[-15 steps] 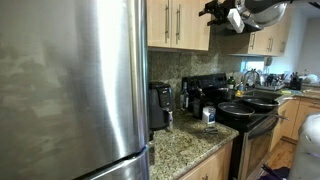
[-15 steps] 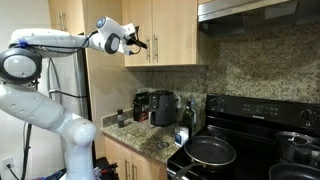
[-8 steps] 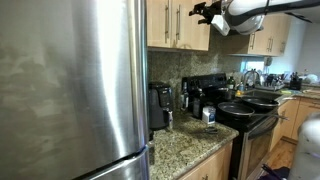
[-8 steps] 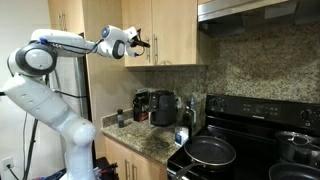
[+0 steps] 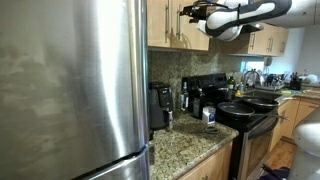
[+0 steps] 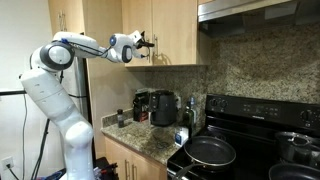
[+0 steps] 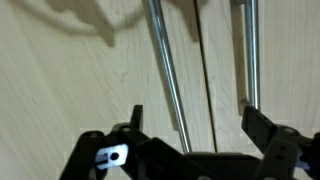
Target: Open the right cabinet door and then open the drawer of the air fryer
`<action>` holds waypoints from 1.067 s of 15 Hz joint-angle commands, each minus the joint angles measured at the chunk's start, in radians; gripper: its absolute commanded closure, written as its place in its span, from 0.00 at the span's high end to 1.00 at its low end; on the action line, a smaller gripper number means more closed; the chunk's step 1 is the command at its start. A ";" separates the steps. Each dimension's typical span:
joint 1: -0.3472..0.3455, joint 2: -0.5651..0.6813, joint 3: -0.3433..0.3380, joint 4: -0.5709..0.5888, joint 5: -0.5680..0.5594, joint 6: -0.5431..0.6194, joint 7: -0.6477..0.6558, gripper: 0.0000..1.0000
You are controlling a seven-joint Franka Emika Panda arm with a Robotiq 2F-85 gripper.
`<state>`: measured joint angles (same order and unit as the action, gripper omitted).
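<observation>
Gripper (image 7: 195, 135): jaws fully spread, holding nothing.
Your fingers (image 7: 135, 120) straddle the seam (image 7: 203, 60); right door (image 7: 285, 60) shut, its handle (image 7: 246, 50) lines up with one fingertip (image 7: 252, 118).

Home kitchen: blk stove (image 6: 262, 107); steel fridge (image 5: 70, 80); granite counter (image 5: 190, 149); wood cabinets (image 6: 180, 35).

right cabinet door (image 6: 178, 30) shut; air fryer (image 5: 158, 100) drawer (image 5: 158, 118) closed.

Soft, even indoor light fills the kitchen, smearing pale reflections over the steel refrigerator (image 5: 70, 80) near the camera. The wrist view is blurred, with a dark shadow on the wood at top left and the gripper (image 7: 191, 115) a near-black silhouette.
</observation>
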<state>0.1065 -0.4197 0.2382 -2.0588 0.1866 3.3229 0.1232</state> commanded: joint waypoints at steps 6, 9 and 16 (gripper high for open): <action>-0.104 0.063 0.084 0.010 0.000 -0.009 0.010 1.00; -0.120 0.085 0.114 0.018 -0.003 -0.009 0.008 1.00; -0.155 0.092 0.136 0.021 -0.005 -0.016 0.000 0.38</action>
<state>-0.0169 -0.3459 0.3621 -2.0643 0.1869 3.3120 0.1241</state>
